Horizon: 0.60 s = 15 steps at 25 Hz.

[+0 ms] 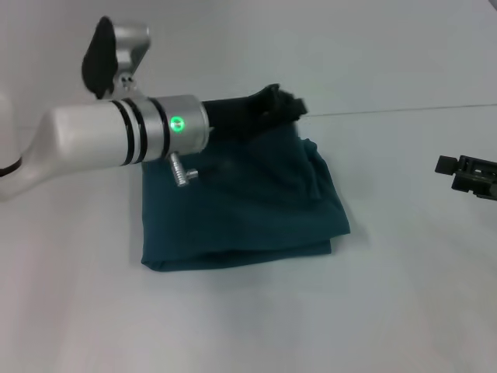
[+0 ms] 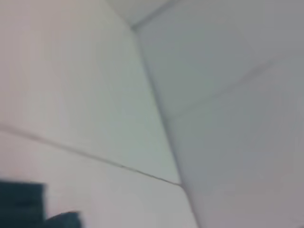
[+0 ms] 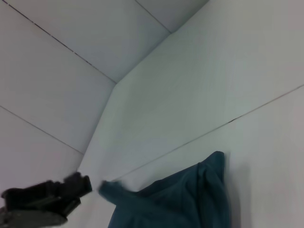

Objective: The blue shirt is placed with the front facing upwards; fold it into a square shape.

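The blue shirt [image 1: 241,206] lies folded into a rough square bundle on the white table, with no print showing. My left arm reaches across from the left, and my left gripper [image 1: 279,105] is at the bundle's far edge, right above the cloth. In the right wrist view the left gripper [image 3: 71,192] shows beside a raised tip of the shirt [image 3: 180,199], with a small gap between them. A corner of the shirt [image 2: 21,202] shows in the left wrist view. My right gripper [image 1: 470,172] rests low over the table at the right edge, well apart from the shirt.
The white table [image 1: 256,318] has a thin seam line [image 1: 404,110] running across behind the shirt. White walls [image 3: 71,61] stand at the back.
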Motion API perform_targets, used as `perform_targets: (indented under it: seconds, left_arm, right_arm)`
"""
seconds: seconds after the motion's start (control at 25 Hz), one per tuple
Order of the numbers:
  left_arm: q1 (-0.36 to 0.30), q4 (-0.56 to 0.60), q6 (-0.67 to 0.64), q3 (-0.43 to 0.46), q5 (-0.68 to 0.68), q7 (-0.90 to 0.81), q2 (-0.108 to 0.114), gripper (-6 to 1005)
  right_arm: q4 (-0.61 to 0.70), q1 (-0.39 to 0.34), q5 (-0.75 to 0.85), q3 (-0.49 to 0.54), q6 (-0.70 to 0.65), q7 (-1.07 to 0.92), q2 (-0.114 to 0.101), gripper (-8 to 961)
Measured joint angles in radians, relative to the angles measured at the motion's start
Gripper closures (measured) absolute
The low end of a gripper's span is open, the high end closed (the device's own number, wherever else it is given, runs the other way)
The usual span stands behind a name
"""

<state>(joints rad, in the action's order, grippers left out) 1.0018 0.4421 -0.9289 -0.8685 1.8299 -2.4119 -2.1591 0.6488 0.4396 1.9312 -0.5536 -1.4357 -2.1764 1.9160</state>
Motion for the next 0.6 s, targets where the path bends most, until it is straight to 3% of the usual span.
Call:
perform_targets:
  seconds: [0.24, 0.6]
  left_arm:
    - [-0.016, 0.001, -0.017, 0.013, -0.074, 0.079, -0.002, 802]
    - [-0.071, 0.034, -0.048, 0.015, -0.093, 0.075, 0.007, 543]
  right_arm:
    - [0.000, -0.009, 0.000, 0.003, -0.002, 0.001, 0.000, 96]
    - [-0.001, 0.000, 0.000, 0.000, -0.003, 0.001, 0.000, 96]
